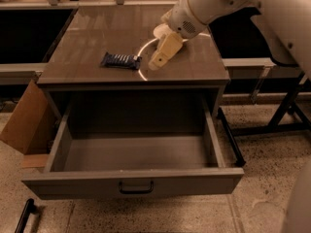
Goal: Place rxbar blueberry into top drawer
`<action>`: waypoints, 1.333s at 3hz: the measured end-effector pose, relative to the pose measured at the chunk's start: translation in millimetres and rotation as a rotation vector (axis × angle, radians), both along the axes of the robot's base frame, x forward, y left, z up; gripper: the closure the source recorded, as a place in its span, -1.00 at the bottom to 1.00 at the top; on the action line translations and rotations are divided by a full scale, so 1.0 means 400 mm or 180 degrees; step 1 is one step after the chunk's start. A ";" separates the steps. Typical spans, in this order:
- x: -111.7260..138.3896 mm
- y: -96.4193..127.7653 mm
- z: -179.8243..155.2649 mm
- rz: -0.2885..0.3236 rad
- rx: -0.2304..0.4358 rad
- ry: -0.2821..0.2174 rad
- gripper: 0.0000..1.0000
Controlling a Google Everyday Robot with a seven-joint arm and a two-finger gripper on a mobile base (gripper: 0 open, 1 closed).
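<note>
Plainly found the snack bar [120,60] lying flat on the brown cabinet top [92,38], toward the front edge and left of centre, dark blue wrapper up, touched by nothing. Noted the gripper [155,64] just beside the right end of the bar, apart from it, low over the cabinet top and tilted, tip pointing down and to the left. Saw its two tan fingers [167,47] wide open, nothing held. Traced the white arm [218,4] from there to the upper right corner. Made out only a sliver of a white bowl [159,31] behind the wrist, farther back on the cabinet top. Found the drawer [73,189] pulled well out below the cabinet top, grey walls and grey bottom in view. Marked the small black handle [136,187] at the middle of the flat front panel. Spotted a brown cardboard flap [24,125] leaning out at the left side of the cabinet, beside the left wall of the drawer, and a speckled floor [262,198] underneath. Judged the bar to be up on the cabinet top, behind and above the open drawer, not in it.
</note>
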State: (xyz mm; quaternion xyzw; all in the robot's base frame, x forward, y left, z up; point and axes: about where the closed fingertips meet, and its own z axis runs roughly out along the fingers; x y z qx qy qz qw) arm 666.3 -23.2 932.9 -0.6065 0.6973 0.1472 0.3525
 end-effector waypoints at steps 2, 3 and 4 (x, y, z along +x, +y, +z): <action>0.140 0.146 -0.107 0.0107 0.0181 0.0215 -1.00; 0.186 0.201 -0.151 0.0139 0.0237 0.0323 -1.00; 0.211 0.245 -0.183 0.0187 0.0244 0.0419 -1.00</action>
